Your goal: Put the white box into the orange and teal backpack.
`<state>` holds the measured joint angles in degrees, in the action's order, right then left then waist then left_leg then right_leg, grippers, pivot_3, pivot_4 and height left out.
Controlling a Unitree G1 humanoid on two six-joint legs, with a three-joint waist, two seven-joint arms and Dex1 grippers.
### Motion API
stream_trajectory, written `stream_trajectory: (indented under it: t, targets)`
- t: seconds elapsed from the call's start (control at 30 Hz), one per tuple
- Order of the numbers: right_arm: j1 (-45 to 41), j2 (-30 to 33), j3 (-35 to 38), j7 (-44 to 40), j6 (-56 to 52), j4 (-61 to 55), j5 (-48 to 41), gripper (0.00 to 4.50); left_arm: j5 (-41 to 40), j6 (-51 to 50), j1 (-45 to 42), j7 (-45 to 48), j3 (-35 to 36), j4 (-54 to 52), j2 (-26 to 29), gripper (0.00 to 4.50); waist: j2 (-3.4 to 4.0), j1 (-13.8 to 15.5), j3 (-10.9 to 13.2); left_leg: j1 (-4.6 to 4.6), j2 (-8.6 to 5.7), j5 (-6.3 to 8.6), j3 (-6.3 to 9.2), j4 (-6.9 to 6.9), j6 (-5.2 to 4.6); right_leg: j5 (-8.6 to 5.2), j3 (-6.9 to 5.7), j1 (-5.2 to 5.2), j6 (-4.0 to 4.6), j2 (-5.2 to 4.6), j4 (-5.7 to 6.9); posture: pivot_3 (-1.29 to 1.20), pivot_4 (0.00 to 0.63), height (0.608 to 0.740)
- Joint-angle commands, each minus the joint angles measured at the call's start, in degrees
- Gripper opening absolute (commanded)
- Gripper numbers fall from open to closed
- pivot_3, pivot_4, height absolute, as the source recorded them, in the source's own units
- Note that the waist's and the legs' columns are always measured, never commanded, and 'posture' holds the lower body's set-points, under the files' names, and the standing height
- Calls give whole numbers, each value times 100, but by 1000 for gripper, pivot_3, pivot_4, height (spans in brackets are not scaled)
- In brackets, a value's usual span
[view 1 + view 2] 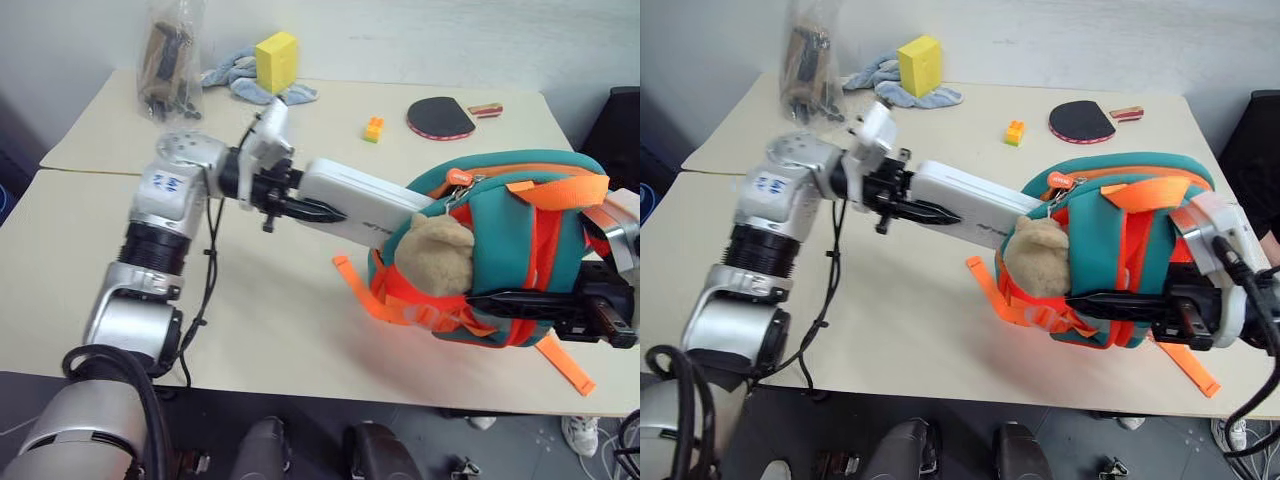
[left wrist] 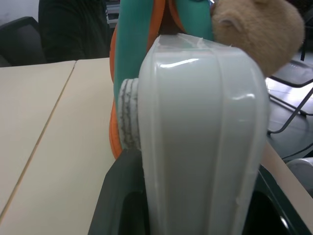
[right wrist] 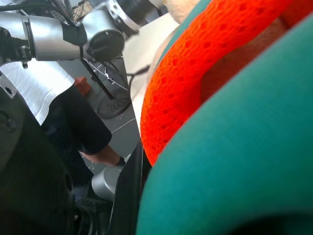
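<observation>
At three o'clock over the tan tabletop (image 1: 300, 330) sits the orange and teal backpack (image 1: 500, 250), held up off the top; the right claw (image 1: 500, 298) is shut tight on its orange front edge, with its black fingers (image 1: 1110, 298) lying flat across the bag; a tan plush charm (image 1: 438, 255) hangs on the side of the bag at nine o'clock; orange straps (image 1: 365, 295) dangle below it. Near the middle, the left claw (image 1: 318, 212) has closed on one end of the white box (image 1: 365, 205), its black fingers pinching the box from both sides; the box lies almost flat in the air and points toward three o'clock; its far end is touching the teal mouth of the backpack, just above the charm, and most of the box is outside the bag. Up at twelve o'clock stands a yellow sponge block (image 1: 277, 60) on a blue cloth (image 1: 235, 75); a clear bag of dark bits (image 1: 170, 65) stands at eleven o'clock; a small orange and yellow toy brick (image 1: 373, 128) and a black paddle (image 1: 440, 117) lie at one o'clock, well apart from the backpack.
</observation>
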<state>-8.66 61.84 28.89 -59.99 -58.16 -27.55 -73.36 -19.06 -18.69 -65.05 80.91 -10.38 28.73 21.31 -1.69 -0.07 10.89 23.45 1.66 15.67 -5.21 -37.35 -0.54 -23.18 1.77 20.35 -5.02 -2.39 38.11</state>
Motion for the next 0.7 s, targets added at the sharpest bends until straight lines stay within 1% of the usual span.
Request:
stream_trajectory:
  t: [0.03, 0.1, 0.2, 0.27, 0.3, 0.4, 0.53, 0.57, 0.7]
  targets:
    - [-168, -183, -146, 344, 282, -184, 141, 33, 236, 235, -92, -541, -243, -109, -712, 1263, 0, -2, 0, 2, -1, 1, 0, -2, -2, 1, 0, 0, -1, -1, 0, 0, 150, 740]
    - [-178, -302, -213, 483, 335, -251, 162, 33, 488, 284, -89, -1191, -292, 62, -1202, 1263, -1, -1, 0, 7, -1, 2, 0, -5, -4, 2, 1, 3, -3, -1, 0, 0, 150, 740]
    - [-89, -456, -309, 706, 410, -392, 268, 33, 676, 212, -122, -1973, -156, 239, -1663, 1263, -2, -6, 1, 7, 0, 2, 0, -5, -4, 2, 1, 4, -3, 0, 1, 0, 150, 740]
    - [25, -521, -312, 807, 438, -477, 286, 0, 569, 20, -109, -2061, 0, 190, -1694, 1972, -1, -37, 1, 7, 0, 2, -2, -4, -3, 2, 6, 10, -3, 3, 9, 0, 150, 740]
    - [89, -546, -285, 846, 442, -508, 260, 0, 458, -137, -83, -1980, 73, 90, -1631, 2219, -1, -51, 1, 6, 1, 1, -3, -2, -2, 2, 10, 14, -3, 6, 17, 0, 150, 740]
    - [304, -602, -188, 931, 480, -603, 206, 0, 250, -398, -9, -1786, 299, -204, -1293, 3104, -1, -110, 1, -3, 5, -6, -1, 6, 8, 2, 10, 14, -3, 12, 28, 0, 150, 740]
    - [542, -638, -149, 1020, 570, -668, 242, 0, -168, -711, 154, -1161, 686, -585, -425, 4262, -1, -183, 1, -5, 5, -8, -2, 10, 11, 1, 13, 16, -2, 12, 32, 0, 150, 740]
    - [569, -645, -163, 1035, 592, -675, 259, 0, -312, -880, 163, -990, 807, -631, -175, 4467, 0, -191, 1, -6, 6, -9, -2, 11, 13, 1, 13, 17, -2, 12, 32, 0, 150, 740]
    - [533, -657, -304, 1115, 668, -653, 319, 0, -1055, -1783, 212, -202, 1126, -1002, 649, 4467, 0, -160, 0, -7, 6, -11, 1, 8, 16, 1, 10, 17, -1, 10, 36, 0, 150, 740]
